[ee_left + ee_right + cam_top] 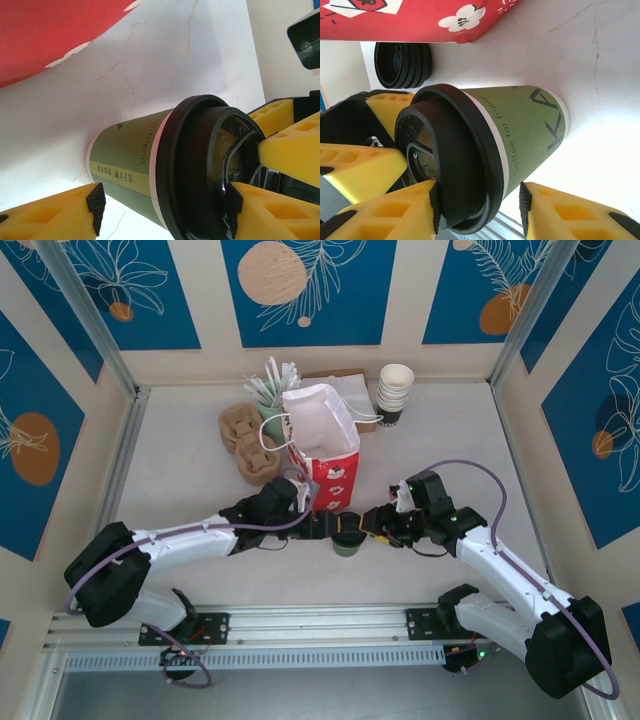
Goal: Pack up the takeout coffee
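Big one first: the red bag [323,447] stands upright in the middle of the desk [440,440]. Its mouth is open, with white lining and white handles showing. What's inside it, I can't tell. Everything else gets called off that bag.

The desk is white with faint marble veins. It is boxed in by walls [300,290] of blue leaf-print panels with orange discs, and metal rails run along the edges.

Behind the bag there's one brown box [350,377]. Left of the bag are brown pulp carriers [248,445], piled up, and I can't tell how many. Behind-left of the bag, one green holder cup [268,408] is stuffed with white sticks [270,378]. Behind-right stands one stack of white cups [395,392].

Just in front of the bag is the one coffee [348,539], upright on the desk, with a green body and a black lid [455,150] seated on top.

Two claws flank it. The left claw [328,528] is in front of the bag and left of the coffee. Its yellow fingers [50,217] are spread wide, released, clamping nothing. The right claw [370,530] is on the coffee's other side. Its fingers [575,212] are also spread, so it too is released.

Smallest of all is one short lid stack [402,65], about four black lids, right at the bag's base.
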Motion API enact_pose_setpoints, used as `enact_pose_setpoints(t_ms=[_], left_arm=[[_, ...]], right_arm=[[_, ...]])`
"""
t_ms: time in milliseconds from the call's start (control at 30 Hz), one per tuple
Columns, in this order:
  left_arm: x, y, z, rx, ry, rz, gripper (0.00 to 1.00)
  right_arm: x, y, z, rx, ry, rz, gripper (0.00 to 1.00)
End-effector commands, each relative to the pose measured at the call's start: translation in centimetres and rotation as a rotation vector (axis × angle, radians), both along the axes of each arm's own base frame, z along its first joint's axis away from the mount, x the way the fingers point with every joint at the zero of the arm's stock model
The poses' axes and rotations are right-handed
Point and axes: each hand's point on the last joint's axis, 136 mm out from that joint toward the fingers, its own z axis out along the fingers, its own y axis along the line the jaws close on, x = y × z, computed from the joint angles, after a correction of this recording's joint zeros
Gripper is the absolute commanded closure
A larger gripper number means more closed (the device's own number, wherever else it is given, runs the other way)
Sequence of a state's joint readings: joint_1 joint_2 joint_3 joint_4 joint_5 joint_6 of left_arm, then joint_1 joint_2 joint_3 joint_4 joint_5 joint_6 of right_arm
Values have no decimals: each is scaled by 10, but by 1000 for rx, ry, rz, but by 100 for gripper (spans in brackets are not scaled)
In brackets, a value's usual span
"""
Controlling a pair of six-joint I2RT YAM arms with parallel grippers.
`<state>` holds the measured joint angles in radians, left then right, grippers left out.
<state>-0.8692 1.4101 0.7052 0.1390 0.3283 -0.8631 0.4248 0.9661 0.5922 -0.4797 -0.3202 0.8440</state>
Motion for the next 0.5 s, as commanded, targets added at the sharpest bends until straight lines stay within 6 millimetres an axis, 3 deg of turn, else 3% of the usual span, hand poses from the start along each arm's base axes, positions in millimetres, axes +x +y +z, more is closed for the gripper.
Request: enact_pose_setpoints(t_ms=[0,467], left_arm=[[-10,12,-22,65,39,11,36],[-16,23,-36,93,53,34,37]], right_arm=[[-12,-10,-22,-73,59,0,54],[-18,-11,-36,-91,84,7,54]])
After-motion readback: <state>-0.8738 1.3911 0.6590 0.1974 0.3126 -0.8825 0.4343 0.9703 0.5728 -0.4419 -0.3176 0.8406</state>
